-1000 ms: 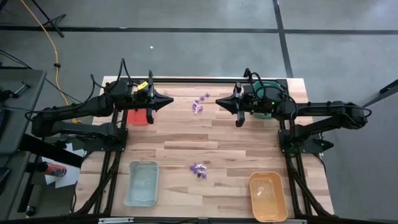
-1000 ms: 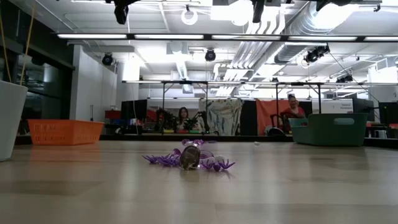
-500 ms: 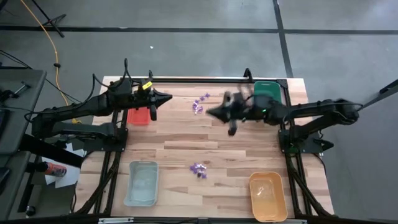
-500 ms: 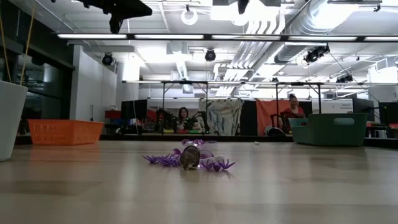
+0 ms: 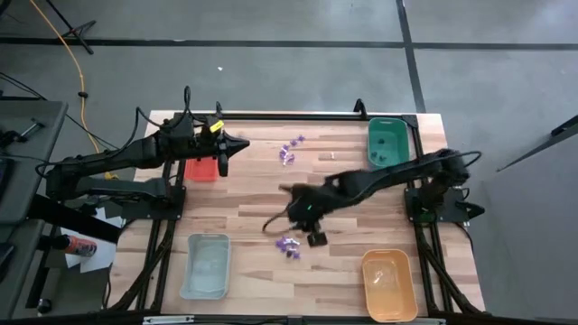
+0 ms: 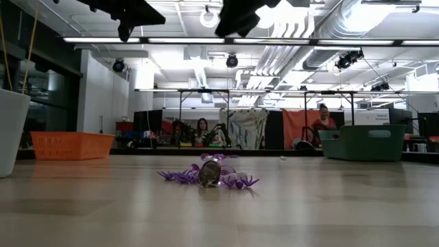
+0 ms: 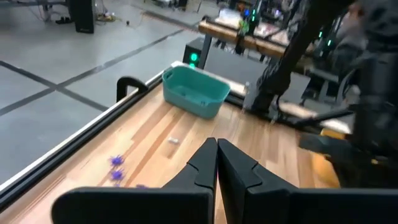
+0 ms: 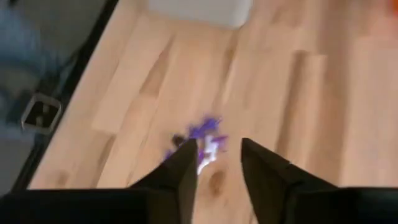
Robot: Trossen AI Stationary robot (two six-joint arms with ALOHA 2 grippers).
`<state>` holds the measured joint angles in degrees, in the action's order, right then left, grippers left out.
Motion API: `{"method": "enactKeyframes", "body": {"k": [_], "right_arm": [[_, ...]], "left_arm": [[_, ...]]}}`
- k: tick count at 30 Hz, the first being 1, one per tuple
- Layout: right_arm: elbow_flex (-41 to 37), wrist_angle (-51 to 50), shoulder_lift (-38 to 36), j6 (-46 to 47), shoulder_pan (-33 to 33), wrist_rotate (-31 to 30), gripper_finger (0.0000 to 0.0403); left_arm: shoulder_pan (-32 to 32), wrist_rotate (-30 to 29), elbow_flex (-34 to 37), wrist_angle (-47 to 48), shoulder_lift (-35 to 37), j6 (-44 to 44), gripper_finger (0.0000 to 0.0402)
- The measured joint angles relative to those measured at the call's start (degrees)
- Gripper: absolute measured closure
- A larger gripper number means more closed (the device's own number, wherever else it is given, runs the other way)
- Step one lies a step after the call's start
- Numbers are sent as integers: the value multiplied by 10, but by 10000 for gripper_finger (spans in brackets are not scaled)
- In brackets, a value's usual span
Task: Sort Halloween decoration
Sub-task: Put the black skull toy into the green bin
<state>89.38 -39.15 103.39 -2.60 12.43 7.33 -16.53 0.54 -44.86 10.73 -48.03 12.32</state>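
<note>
I'm running the right arm out over the middle of the bench, and its gripper is hanging above the near cluster of Halloween decoration, the little purple pieces with a darker one among them. In the right wrist view the right gripper is showing its jaws parted to a moderate gap with nothing between them, and the cluster is lying just ahead of the tips, straight down the line of the gap and a touch toward one finger. That is the relation I'm steering on: the pile is sitting forward of and below the jaws, not yet between them. The pieces are lying in a loose clump, stretched a little across the line of the jaws, I think.

A second purple cluster is resting near the far edge, between the red tray and the green tray. The left gripper is waiting by the red tray, jaws pinched together and empty, well apart from the near pile, so the right arm is clearly the closer one for this pick.
</note>
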Motion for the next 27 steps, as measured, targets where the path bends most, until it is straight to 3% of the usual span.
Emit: {"method": "enactKeyframes", "body": {"k": [4,8,16,27], "right_arm": [[49,-31,74,-79,36,-1,227],[93,-39,140,-114,65,0,204],[121,-70,222,-143,83,-11,201],[115,-40,249,-144,67,-53,201]], "left_arm": [[0,0,0,33,0,-27,401],[0,0,0,66,0,-35,401],[0,0,0,98,0,-34,401],[0,0,0,96,0,-30,401]]}}
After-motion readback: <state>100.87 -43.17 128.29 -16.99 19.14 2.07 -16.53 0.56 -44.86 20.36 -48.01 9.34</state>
